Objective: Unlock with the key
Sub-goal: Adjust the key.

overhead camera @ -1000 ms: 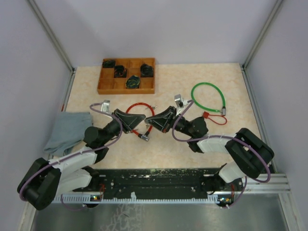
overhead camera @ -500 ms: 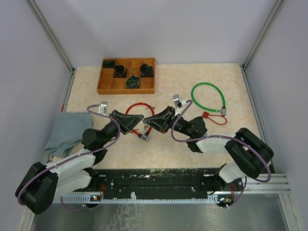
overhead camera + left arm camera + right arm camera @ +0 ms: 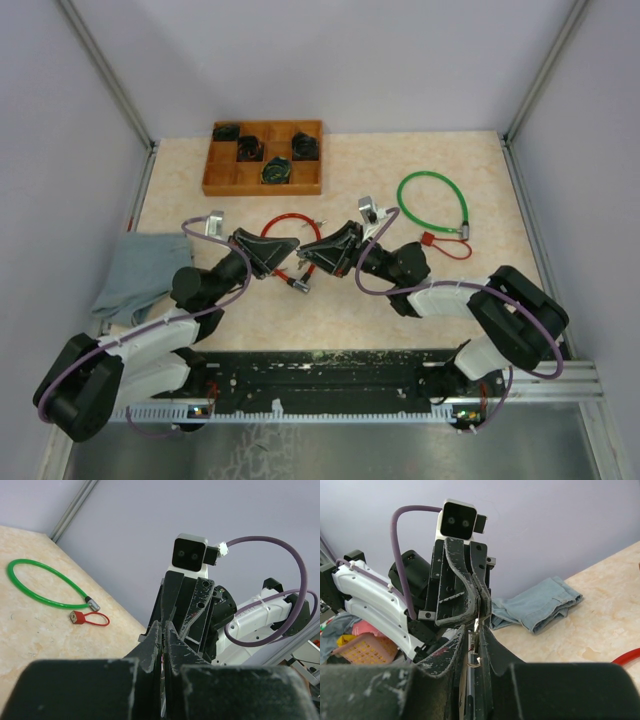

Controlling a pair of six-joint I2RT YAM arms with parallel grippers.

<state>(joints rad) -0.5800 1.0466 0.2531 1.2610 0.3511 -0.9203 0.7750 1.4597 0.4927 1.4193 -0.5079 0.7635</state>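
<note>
Large red lock (image 3: 290, 217) and green lock (image 3: 432, 175), one of each, lie apart.

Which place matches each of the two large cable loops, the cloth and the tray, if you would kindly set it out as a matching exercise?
Things:
1. green cable loop
2. large red cable loop
3. blue cloth
4. wooden compartment tray

Places:
a. left edge
b. centre
c. far side, left of centre
d. right of centre

Pairs: 1-d, 2-b, 3-a, 4-c.
</note>
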